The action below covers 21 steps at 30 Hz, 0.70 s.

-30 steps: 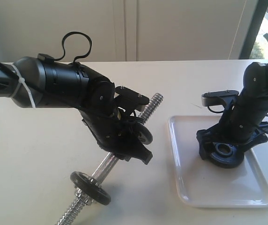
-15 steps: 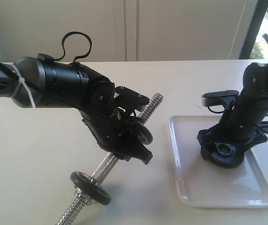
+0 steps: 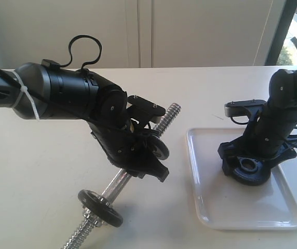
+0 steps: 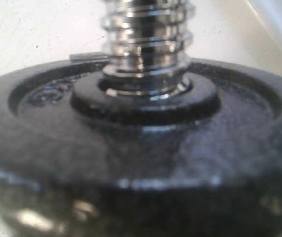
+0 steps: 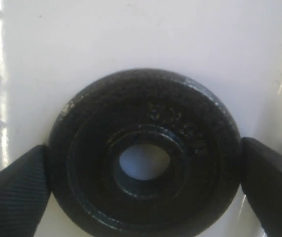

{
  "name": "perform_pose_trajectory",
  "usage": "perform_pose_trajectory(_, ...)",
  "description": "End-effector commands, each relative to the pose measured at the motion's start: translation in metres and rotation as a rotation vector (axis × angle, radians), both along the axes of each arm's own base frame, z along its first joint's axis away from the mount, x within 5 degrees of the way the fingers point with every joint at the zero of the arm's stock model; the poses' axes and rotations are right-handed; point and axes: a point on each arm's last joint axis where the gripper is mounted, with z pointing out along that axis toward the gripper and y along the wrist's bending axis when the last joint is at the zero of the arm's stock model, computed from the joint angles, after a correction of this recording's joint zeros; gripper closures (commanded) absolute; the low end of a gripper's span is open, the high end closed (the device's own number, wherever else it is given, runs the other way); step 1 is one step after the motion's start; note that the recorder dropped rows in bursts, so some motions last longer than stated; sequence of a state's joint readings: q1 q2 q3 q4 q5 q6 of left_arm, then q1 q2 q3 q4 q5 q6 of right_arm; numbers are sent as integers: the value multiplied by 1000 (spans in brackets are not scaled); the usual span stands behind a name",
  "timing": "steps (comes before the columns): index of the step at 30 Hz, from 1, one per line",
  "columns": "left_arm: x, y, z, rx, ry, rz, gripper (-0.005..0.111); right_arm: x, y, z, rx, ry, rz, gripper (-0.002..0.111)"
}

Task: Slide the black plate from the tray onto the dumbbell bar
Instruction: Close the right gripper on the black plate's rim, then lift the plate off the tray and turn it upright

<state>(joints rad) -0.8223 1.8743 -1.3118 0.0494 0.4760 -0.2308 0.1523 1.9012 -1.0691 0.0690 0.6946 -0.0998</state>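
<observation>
The black plate (image 3: 257,177) lies on the white tray (image 3: 226,207), slightly tilted. My right gripper (image 3: 252,163) is closing on it, a finger at each side of its rim (image 5: 91,148). The tray (image 5: 131,34) shows white behind the plate. My left gripper (image 3: 151,158) is shut on the dumbbell bar (image 3: 115,184) and holds it slanted, with the free threaded end (image 3: 173,110) raised toward the tray. A black disc (image 3: 162,148) sits on the bar by the gripper. This disc (image 4: 131,148) and the bar's threads (image 4: 148,44) fill the left wrist view, where no fingers show.
Near the bar's low end sits another black disc (image 3: 107,212) with a silver nut (image 3: 93,200) against it. The pale table (image 3: 34,171) spreads round both arms. A wall and a window edge (image 3: 283,31) stand behind.
The right gripper and the plate have shifted by only a few pixels. The left arm and the bar have not moved.
</observation>
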Motion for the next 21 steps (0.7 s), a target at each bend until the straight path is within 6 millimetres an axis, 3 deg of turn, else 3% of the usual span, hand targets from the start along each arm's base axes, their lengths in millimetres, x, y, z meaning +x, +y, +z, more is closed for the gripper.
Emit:
perform_pose_trajectory(1,-2,-3,32,-97,-63,11,107,-1,0,3,7,7,-14,108)
perform_pose_trajectory(13,-3,-2,31,-91,-52,12,107,5,6,90,112,-283,-14,108)
perform_pose_trajectory(21,-3,-2,31,-87,-49,12,107,13,16,114,223,-373,10,108)
